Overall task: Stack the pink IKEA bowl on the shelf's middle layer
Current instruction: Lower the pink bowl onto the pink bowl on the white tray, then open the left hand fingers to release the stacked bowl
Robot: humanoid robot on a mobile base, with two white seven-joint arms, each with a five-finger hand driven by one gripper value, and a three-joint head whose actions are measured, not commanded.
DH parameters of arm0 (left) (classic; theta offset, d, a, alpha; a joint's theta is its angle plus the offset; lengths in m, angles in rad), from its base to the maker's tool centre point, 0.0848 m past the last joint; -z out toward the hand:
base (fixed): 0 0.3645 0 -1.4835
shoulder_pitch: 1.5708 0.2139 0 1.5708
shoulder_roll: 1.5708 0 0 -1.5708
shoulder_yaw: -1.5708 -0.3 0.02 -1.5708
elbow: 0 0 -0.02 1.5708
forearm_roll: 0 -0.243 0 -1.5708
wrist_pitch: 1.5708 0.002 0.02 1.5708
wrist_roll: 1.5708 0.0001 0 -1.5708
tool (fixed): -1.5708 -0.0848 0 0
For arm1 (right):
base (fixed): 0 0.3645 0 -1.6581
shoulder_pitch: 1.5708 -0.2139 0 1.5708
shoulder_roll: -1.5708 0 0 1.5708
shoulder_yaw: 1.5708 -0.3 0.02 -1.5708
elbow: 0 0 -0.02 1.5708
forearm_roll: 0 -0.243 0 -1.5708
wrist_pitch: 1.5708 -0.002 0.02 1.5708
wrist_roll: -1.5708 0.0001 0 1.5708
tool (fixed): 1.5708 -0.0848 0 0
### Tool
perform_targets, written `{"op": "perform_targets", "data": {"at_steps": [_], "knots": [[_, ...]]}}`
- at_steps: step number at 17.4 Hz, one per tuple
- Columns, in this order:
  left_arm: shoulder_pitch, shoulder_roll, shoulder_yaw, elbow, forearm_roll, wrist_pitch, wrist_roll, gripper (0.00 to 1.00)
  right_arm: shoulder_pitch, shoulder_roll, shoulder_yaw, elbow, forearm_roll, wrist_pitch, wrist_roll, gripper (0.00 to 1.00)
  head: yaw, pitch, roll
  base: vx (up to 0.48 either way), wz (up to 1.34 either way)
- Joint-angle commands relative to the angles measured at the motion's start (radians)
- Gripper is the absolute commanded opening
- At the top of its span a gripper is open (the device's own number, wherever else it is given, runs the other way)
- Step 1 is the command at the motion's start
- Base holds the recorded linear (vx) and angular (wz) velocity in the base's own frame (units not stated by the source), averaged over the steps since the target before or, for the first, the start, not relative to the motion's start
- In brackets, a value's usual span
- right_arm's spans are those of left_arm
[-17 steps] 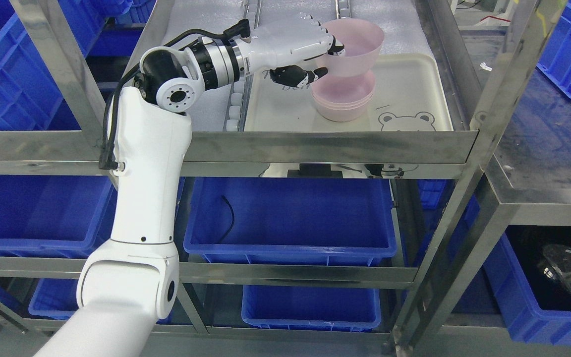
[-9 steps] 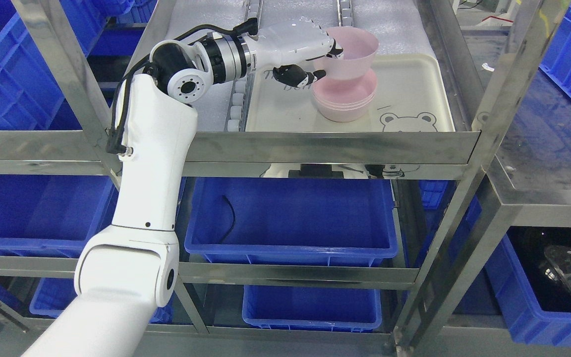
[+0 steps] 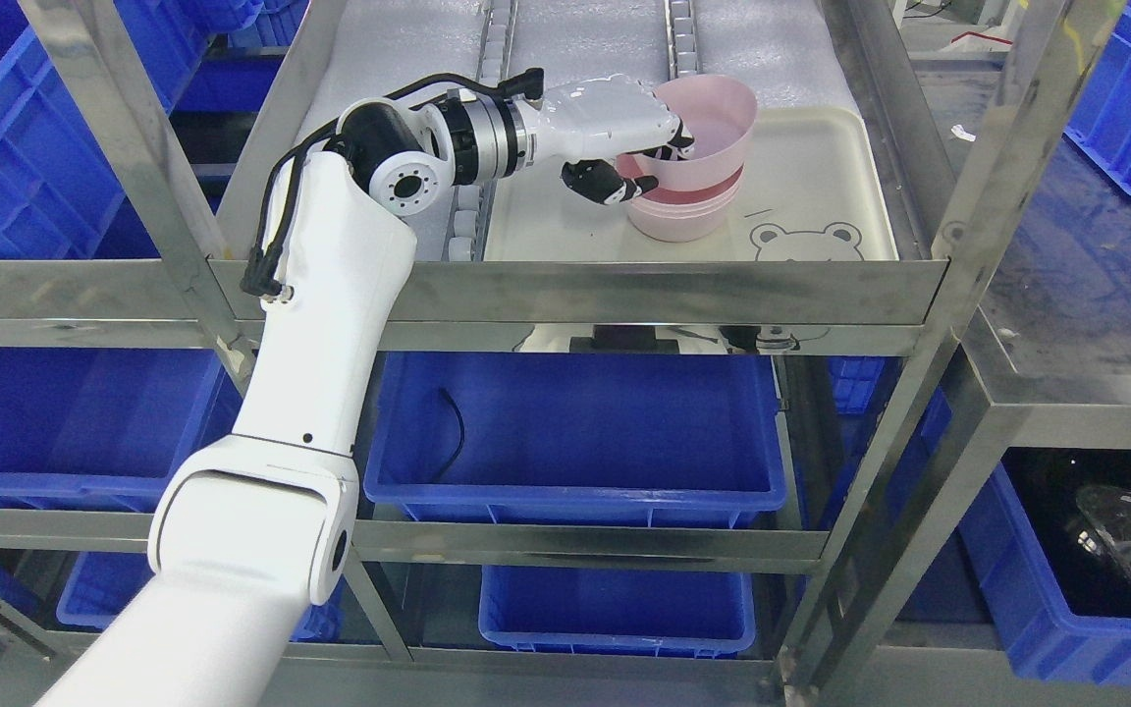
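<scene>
the left robot hand (image 3: 639,147) grips the bowl (image 3: 708,128) by its near rim, leaving its base free to nest into the stack (image 3: 683,211) on the tray (image 3: 821,187).

The bowl (image 3: 713,123) is going into the bowl stack (image 3: 681,211) on the tray (image 3: 821,187), hand (image 3: 615,123) at its left.

Left hand (image 3: 624,133): has moved lower and a little rightward, carrying the bowl down.
Pink bowl (image 3: 708,128): earlier held clear above the stack (image 3: 678,211), now sunk into its top, tilted slightly.
Gap between bowl and stack: narrowed, still visible.
Left elbow: shifted rightward, closer to the tray (image 3: 821,177).
</scene>
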Motion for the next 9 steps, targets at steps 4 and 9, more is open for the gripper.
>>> {"op": "perform_targets", "data": {"at_steps": [4,9], "knots": [[-0.033,0.017,-0.033,0.057,0.007,0.000,-0.021,0.05,0.003,-0.017,0.000,-0.017,0.000,0.000,0.000,1.00,0.0000,0.000,0.000,0.000,0.00],[-0.057,0.017,-0.032,0.056,0.010,0.000,-0.087,0.03,0.003,-0.017,0.000,-0.017,0.000,0.000,0.000,1.00,0.0000,0.000,0.000,0.000,0.00]]}}
